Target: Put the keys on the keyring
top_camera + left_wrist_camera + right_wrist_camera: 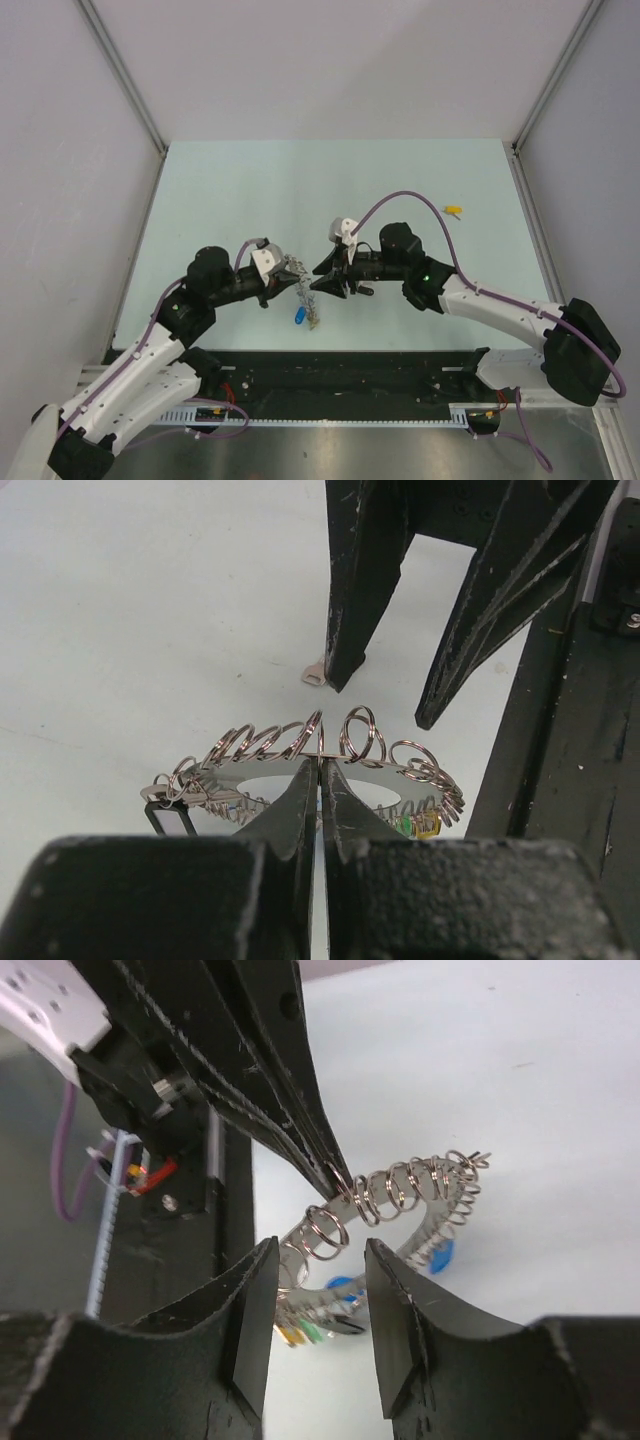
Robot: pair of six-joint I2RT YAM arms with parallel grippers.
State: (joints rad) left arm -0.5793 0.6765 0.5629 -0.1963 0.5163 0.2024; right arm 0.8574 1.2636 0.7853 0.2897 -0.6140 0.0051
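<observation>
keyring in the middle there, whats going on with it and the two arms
The left claw is shut on the rim of the keyring, holding it out toward the right arm. The right claw is open and faces the ring at close range, gripping nothing. One yellow-tagged key lies alone far back on the right of the table, untouched, so it is not on the ring yet.

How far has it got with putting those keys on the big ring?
Done: the left gripper is shut on the keyring. In hand: the right gripper hangs open and empty right beside that ring. Left: the yellow-tagged key lies loose on the table, far from both grippers, not yet fetched or threaded on.
</observation>
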